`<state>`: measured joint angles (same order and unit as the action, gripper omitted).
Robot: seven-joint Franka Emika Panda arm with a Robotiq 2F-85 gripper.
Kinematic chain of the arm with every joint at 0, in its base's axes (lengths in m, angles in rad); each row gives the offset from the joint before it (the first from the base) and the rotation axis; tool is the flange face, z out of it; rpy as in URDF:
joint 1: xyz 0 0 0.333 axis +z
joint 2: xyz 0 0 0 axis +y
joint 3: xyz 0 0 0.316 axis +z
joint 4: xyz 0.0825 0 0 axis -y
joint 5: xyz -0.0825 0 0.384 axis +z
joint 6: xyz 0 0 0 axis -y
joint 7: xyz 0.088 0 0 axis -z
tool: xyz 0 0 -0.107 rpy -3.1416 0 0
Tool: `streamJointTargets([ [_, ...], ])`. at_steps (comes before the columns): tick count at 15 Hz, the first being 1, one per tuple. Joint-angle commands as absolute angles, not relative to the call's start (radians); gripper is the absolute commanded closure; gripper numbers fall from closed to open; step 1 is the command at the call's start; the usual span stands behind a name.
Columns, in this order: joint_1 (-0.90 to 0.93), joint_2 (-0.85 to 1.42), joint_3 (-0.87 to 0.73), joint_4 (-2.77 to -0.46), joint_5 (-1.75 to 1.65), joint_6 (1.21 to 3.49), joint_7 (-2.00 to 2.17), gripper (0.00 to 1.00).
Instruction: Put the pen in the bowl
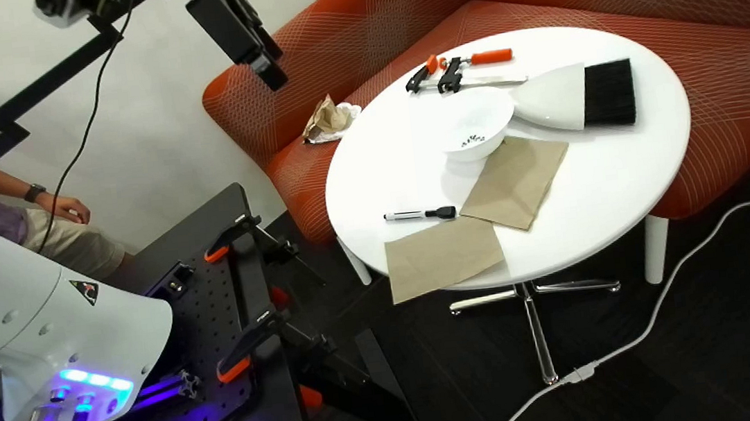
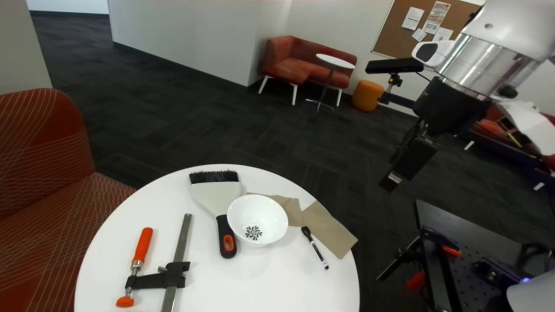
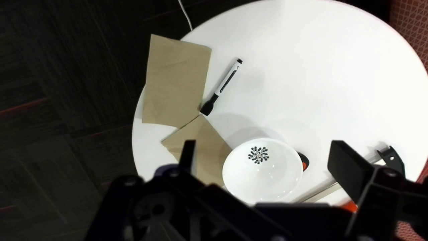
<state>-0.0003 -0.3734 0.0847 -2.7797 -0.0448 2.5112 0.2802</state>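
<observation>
The whiteboard marker (image 1: 420,215) lies on the table (image 1: 601,173), seven o'clock from the bowl (image 1: 477,119), in an exterior view. In an exterior view, the marker (image 2: 315,248) sits at the bowl's four o'clock. The wrist view shows fingers (image 3: 349,167) apart; we judge pickup and placement remain.

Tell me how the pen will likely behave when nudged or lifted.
The pen should probably lift stiffly, being one straight stick. Nudged, it may roll, since its barrel looks round, perhaps veering because the cap is wider.
</observation>
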Motion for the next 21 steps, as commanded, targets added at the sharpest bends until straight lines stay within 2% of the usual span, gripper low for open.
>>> streamJointTargets([
  [1,-0.027,-0.302,0.091,-2.750,-0.033,2.536,0.323,0.00],
  [13,-0.008,0.208,0.053,-2.625,0.259,2.864,0.264,0.00],
  [21,-0.014,0.474,0.053,-2.501,0.304,2.990,0.303,0.00],
])
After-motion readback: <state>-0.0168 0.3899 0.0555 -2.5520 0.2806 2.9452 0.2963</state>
